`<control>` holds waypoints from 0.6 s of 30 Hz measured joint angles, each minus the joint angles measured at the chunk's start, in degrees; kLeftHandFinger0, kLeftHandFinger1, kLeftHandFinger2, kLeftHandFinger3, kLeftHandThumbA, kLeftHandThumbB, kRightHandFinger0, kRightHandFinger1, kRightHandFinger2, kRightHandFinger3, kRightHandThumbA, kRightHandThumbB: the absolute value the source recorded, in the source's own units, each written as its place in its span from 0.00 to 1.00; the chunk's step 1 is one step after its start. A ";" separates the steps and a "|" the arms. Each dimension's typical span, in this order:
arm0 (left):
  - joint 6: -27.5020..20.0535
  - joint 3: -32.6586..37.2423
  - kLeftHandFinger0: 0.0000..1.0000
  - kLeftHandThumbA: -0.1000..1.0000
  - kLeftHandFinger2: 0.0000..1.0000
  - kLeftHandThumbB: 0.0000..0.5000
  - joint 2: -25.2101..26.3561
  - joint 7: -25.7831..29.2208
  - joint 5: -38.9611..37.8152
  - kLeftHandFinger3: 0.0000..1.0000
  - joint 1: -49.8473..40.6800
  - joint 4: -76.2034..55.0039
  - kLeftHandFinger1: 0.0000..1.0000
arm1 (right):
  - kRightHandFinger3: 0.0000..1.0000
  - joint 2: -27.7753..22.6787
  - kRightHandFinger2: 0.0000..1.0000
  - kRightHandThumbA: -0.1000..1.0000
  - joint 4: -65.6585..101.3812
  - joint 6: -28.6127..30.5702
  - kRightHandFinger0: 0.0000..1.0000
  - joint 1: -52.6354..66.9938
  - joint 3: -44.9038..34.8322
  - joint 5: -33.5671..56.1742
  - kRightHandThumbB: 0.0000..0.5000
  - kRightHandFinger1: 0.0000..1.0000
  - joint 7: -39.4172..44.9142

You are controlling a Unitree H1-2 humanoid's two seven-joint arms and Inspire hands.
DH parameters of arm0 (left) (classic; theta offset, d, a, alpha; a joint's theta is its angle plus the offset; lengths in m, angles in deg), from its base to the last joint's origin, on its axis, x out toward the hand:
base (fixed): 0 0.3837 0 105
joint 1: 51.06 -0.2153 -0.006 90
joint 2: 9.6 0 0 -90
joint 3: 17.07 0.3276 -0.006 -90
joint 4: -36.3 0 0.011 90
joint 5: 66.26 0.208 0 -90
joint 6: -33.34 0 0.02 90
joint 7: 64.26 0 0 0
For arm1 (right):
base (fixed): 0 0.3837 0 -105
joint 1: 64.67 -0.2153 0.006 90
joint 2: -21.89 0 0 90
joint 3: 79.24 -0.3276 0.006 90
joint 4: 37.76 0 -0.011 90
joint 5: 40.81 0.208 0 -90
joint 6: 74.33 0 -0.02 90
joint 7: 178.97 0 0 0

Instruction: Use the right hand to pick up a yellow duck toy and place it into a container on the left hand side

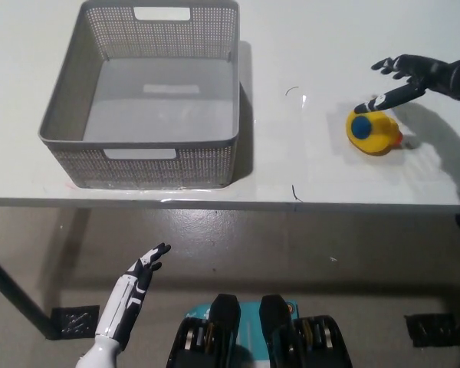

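Duck: the yellow duck toy (374, 132) is seen lying on the white tabletop (307, 165) at the right, well apart from the basket; a blue patch is turned up toward the camera, which suggests it is tipped rather than upright.
Right robot hand: the black right robot hand (405, 78) is held just beyond and above the duck with its fingers (387, 99) spread apart and nothing in them; one finger is pointed down at the duck's far edge. The spread is judged to be preparation for closing around the toy, so the pick-up is not yet made.
Basket: the grey mesh basket (142, 153) is set at the left of the tabletop, open side up and with nothing inside, presumably so the duck can be dropped in from above.
Left robot hand: the white left robot hand (143, 270) is parked below the tabletop's near edge at lower left, fingers loosely apart, holding nothing and kept out of the way.
Cut off: the right arm is cropped by the picture's right edge, so only the hand and wrist are shown.
Hard to tell: whether the fingertip is touching the duck or just short of it cannot be told; the duck's head and beak cannot be clearly made out.
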State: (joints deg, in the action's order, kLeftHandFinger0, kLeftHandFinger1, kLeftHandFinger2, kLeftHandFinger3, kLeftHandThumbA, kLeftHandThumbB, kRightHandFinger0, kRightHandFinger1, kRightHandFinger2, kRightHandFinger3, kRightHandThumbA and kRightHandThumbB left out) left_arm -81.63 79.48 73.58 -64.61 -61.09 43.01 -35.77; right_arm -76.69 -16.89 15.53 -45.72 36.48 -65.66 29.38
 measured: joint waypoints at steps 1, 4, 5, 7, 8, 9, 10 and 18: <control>-0.01 0.00 1.00 1.00 1.00 1.00 0.00 0.00 0.00 1.00 0.00 0.00 1.00 | 1.00 -0.10 1.00 1.00 -0.51 0.14 1.00 -0.28 0.45 -0.34 1.00 1.00 0.05; -0.02 0.00 1.00 1.00 1.00 1.00 0.01 0.00 0.00 1.00 -0.01 -0.01 1.00 | 1.00 -0.11 1.00 1.00 -2.10 0.29 1.00 -0.76 1.05 -0.94 1.00 1.00 0.13; -0.02 0.00 1.00 1.00 1.00 1.00 0.01 0.00 0.00 1.00 0.00 -0.01 1.00 | 1.00 -0.11 1.00 1.00 -2.56 0.33 1.00 -0.84 1.16 -1.02 1.00 1.00 0.14; -0.03 0.00 1.00 1.00 1.00 1.00 0.05 -0.01 0.01 1.00 0.00 -0.01 1.00 | 1.00 -0.11 1.00 1.00 -3.36 0.36 1.00 -0.99 1.14 -1.02 1.00 1.00 0.24; -0.03 0.00 1.00 1.00 1.00 1.00 0.06 -0.01 0.01 1.00 0.01 -0.01 1.00 | 1.00 -0.12 1.00 1.00 -3.62 0.36 1.00 -1.04 1.01 -0.98 1.00 1.00 0.34; -0.04 0.00 1.00 1.00 1.00 1.00 0.07 -0.01 0.01 1.00 0.02 -0.01 1.00 | 1.00 -0.13 1.00 1.00 -3.74 0.36 1.00 -1.06 0.95 -0.96 1.00 1.00 0.40; -0.04 0.01 1.00 1.00 1.00 1.00 0.07 0.00 0.03 1.00 0.04 -0.01 1.00 | 1.00 -0.14 1.00 1.00 -3.89 0.36 1.00 -1.11 0.91 -0.95 1.00 1.00 0.47; -0.05 0.15 1.00 1.00 1.00 1.00 0.14 0.06 0.59 1.00 0.10 -0.05 1.00 | 1.00 -0.16 1.00 1.00 -5.22 0.95 1.00 -1.38 0.60 -0.81 1.00 1.00 0.99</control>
State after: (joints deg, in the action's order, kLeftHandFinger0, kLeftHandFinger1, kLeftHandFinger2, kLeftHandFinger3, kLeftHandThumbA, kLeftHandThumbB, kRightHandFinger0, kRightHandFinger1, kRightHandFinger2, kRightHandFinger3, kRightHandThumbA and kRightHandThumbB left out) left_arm -81.68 79.63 73.73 -64.55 -60.50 43.11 -35.82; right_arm -76.84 -22.11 16.48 -47.10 37.08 -66.47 30.37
